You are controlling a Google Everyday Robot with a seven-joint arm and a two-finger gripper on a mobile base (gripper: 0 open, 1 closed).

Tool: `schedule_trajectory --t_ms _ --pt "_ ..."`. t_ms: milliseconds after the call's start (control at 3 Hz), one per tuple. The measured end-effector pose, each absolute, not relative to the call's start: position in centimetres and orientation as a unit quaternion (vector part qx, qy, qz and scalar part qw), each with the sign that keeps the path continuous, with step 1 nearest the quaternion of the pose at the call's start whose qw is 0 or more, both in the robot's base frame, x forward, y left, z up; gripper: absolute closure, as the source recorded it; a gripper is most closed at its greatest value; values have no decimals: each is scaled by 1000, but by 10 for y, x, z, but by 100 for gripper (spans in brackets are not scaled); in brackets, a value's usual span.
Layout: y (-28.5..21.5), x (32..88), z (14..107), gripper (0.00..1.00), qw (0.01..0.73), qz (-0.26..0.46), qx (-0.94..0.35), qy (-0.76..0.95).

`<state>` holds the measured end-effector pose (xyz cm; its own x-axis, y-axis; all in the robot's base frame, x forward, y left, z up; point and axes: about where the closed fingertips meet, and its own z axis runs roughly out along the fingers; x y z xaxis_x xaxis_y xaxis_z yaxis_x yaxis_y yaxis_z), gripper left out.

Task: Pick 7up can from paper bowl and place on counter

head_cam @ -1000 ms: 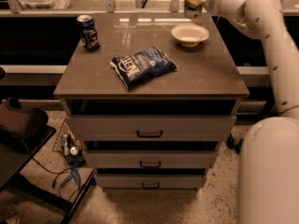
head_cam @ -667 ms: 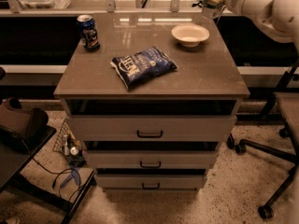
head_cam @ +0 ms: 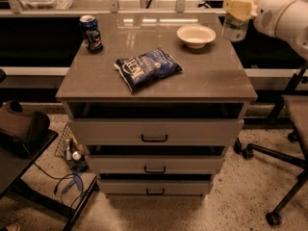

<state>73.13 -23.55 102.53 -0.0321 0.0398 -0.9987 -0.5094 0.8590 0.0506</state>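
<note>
Your pincer (head_cam: 237, 7) is clamped around the 7up can (head_cam: 234, 29), a pale green cylinder with a silver top, held in the air just past the right rear corner of the worktop (head_cam: 211, 76). The paper bowl (head_cam: 196, 34) (shallow, white, wide-rimmed) sits near that corner. You have bare glossy surface in front of it. A crinkled blue chip bag (head_cam: 147, 68) lies mid-worktop, and a dark blue can (head_cam: 90, 32) stands rear left.

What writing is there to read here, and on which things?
None reads clearly.
blue chip bag: white letters, too blurred.
dark blue can: markings too small.
7up can, held in the tool right of the paper bowl: label blurred.
</note>
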Motion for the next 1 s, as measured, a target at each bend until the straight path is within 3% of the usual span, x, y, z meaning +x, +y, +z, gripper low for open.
schedule_trajectory --t_ms 667,1000 --pt "-219 686 922 100 627 259 -146 720" --pt "-211 683 898 99 635 277 -144 706"
